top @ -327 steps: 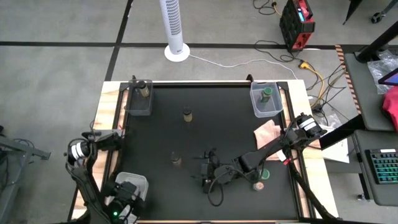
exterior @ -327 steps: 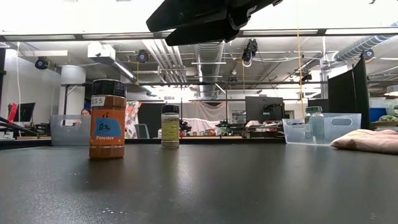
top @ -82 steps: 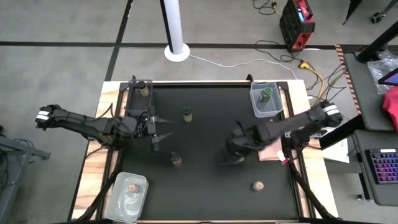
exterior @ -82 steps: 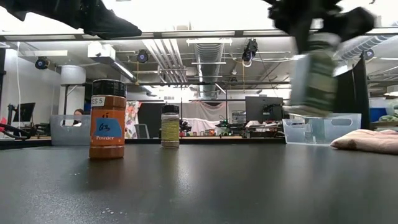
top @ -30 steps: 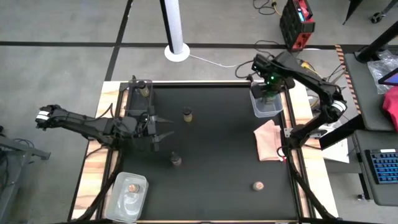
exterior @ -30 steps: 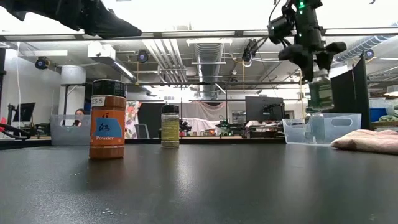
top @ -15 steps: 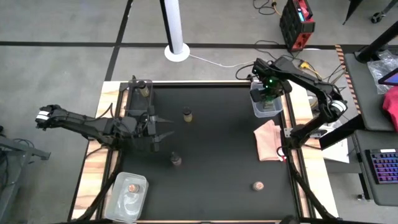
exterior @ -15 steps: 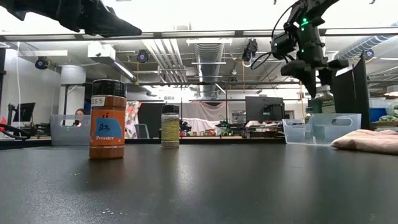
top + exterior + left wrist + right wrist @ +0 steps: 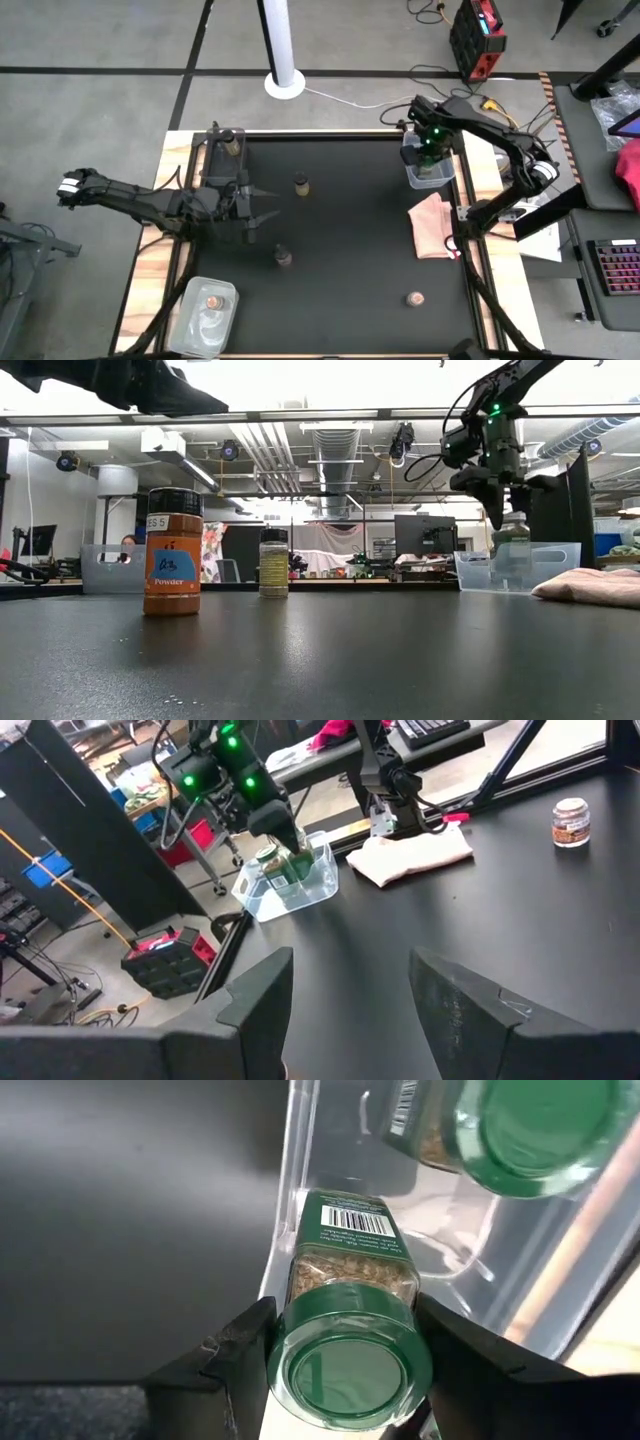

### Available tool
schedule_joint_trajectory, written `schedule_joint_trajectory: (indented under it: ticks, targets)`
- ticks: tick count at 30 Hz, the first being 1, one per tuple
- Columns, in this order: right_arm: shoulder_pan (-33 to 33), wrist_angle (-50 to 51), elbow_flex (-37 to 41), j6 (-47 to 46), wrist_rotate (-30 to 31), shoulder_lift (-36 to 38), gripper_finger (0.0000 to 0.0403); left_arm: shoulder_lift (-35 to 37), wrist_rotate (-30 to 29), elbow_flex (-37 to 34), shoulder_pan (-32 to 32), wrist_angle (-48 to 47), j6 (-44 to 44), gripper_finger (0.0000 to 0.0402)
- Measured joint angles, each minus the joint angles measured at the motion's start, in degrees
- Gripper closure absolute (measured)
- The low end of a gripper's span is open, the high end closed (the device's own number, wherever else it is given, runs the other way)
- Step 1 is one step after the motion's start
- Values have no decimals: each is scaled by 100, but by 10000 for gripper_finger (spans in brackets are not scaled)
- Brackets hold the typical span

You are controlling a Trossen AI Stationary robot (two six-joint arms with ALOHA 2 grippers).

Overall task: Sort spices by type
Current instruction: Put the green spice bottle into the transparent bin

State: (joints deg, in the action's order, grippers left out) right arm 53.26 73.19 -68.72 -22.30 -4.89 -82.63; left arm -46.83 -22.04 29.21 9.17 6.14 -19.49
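At the far right corner of the table [image 9: 330, 320], the right gripper [image 9: 340, 1342] was held over a clear tub [image 9: 427, 170], fingers closed on a green-lidded jar [image 9: 350, 1330]. A second green-lidded jar [image 9: 520, 1125] was already inside. The held jar was judged best lowered upright beside it, clear of the tub wall, before release. The left gripper [image 9: 350, 985], fingers wide and empty, waited over the table's left side.
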Motion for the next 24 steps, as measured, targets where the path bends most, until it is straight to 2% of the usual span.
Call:
schedule_joint_trajectory:
  ticks: [20, 24]
  targets:
    - [98, -656, 535, 117, -11, -4, 201, 0, 2, 2, 0, 56, -20, 217]
    - [95, -716, 538, 154, -9, -4, 184, 0, 2, 2, 1, 60, -20, 217]
